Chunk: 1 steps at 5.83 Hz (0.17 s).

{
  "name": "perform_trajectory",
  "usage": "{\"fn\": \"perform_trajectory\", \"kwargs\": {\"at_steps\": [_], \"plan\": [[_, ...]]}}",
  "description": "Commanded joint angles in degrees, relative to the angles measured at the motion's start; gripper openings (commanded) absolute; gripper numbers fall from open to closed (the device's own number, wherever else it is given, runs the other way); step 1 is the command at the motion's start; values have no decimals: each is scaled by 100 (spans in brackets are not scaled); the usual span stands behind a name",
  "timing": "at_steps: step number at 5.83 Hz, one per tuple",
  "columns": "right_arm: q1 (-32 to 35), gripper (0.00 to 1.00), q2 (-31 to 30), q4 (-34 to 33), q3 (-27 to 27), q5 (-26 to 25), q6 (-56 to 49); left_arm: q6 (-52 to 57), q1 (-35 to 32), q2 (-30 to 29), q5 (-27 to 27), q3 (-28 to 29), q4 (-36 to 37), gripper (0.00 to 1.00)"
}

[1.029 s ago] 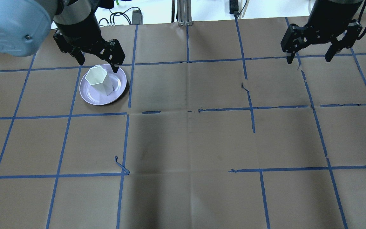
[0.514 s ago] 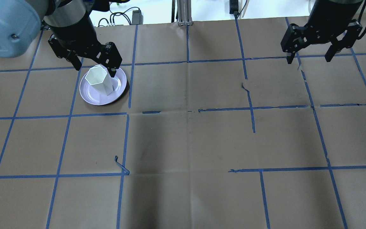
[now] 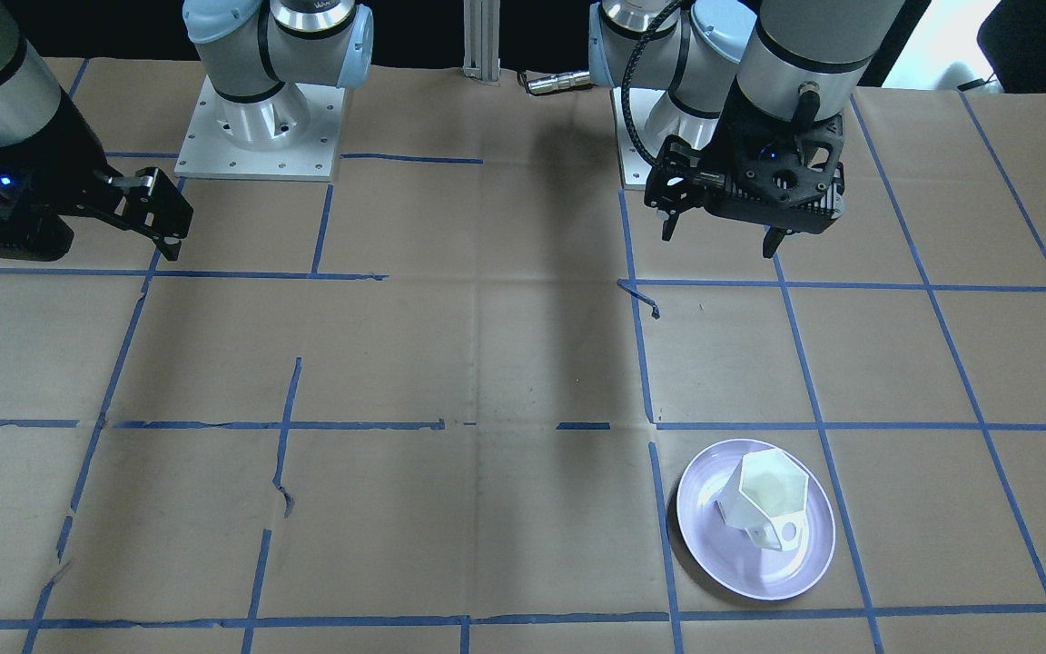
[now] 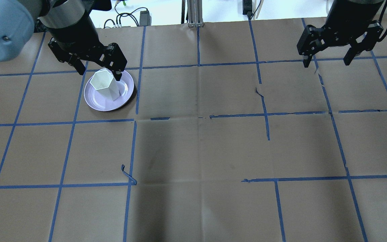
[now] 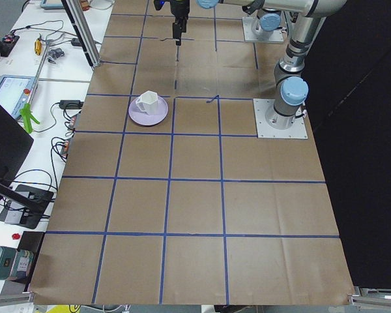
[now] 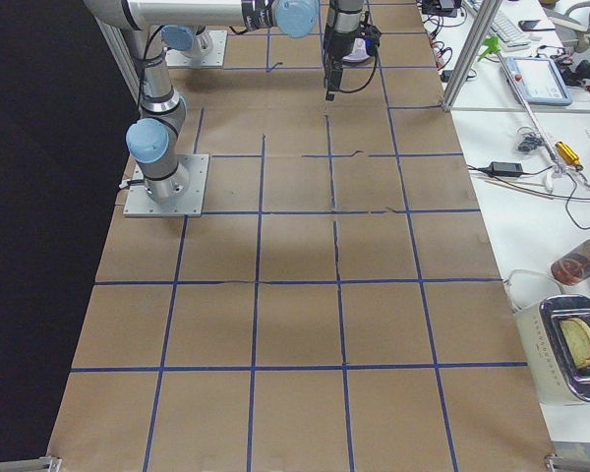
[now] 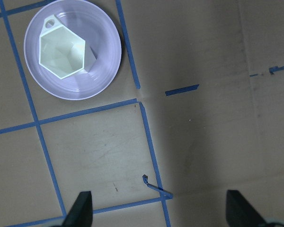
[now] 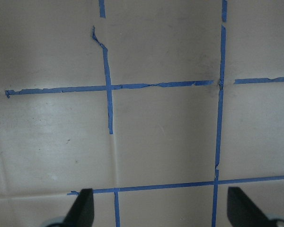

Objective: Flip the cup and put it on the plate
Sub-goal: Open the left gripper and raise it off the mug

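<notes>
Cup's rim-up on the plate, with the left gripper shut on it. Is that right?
Not quite. The cup does stand rim-up on the plate, but the left gripper is not shut on it: it is open and well clear of the cup. The left wrist view shows both fingers spread wide with nothing between them.

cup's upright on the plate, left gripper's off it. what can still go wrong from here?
1. The cup stands off-centre on the glossy plate, with its handle near the rim. A knock might slide or tip it.
2. The left gripper hangs open on the robot's side of the plate. A low path across the plate could clip the tall cup.
</notes>
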Motion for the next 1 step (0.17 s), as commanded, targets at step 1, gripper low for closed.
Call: {"fn": "perform_trajectory", "kwargs": {"at_steps": [1], "plan": [[0,100,0,8,0,0,0,4,3,10,-4,-22,1,99]]}}
